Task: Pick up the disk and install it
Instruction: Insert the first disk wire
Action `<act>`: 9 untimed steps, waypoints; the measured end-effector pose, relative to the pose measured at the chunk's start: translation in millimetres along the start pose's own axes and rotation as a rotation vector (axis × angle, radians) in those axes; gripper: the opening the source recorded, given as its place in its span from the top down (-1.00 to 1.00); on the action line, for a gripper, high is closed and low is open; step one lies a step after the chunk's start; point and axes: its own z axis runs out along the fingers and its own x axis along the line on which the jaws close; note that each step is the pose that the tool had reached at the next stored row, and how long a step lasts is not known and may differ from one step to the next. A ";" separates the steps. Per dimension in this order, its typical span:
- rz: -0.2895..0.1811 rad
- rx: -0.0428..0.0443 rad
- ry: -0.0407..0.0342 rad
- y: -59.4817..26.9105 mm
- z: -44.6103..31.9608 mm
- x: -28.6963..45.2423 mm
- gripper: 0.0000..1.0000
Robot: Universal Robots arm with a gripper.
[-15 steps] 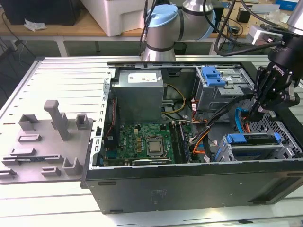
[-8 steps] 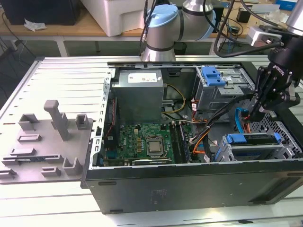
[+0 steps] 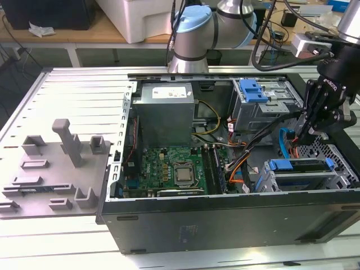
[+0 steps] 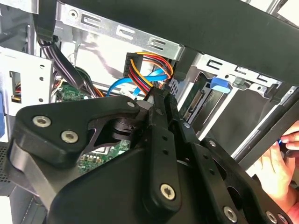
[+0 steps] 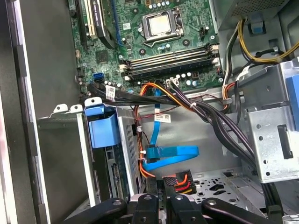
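Bearing the open case point(image 3: 225, 225), a slatted table point(image 3: 73, 84) stands before a bench point(image 3: 67, 34).

An open computer case point(image 3: 225, 222) lies on its side on a slatted metal table point(image 3: 84, 84). Inside, a green motherboard point(image 3: 163, 163) carries a square processor point(image 3: 184, 173), with a grey power supply box point(image 3: 166, 112) just behind it. Toward the exterior view's right sits a grey metal drive cage point(image 3: 264, 107) with a blue handle. A flat blue cable point(image 5: 170, 154) loops beside a bundle of orange, yellow and red wires point(image 5: 154, 88). Well apart on the exterior view's left rests a grey tray point(image 3: 50, 174) with upright blocks
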 end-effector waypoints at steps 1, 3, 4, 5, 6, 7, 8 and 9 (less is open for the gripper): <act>-0.002 0.0022 -0.0002 0.4 0.0 0.1 0.67; -0.010 0.0070 -0.0004 1.0 0.0 0.7 0.67; -0.015 0.0095 -0.0005 1.2 0.1 1.1 0.67; -0.020 0.0116 -0.0004 1.4 0.1 1.3 0.67; -0.039 0.0176 -0.0005 1.4 0.3 1.4 0.67; -0.057 0.0232 -0.0002 1.5 0.2 1.5 0.67; -0.070 0.0274 -0.0001 1.6 0.2 1.5 0.67; -0.081 0.0313 0.0000 1.8 0.2 1.6 0.67</act>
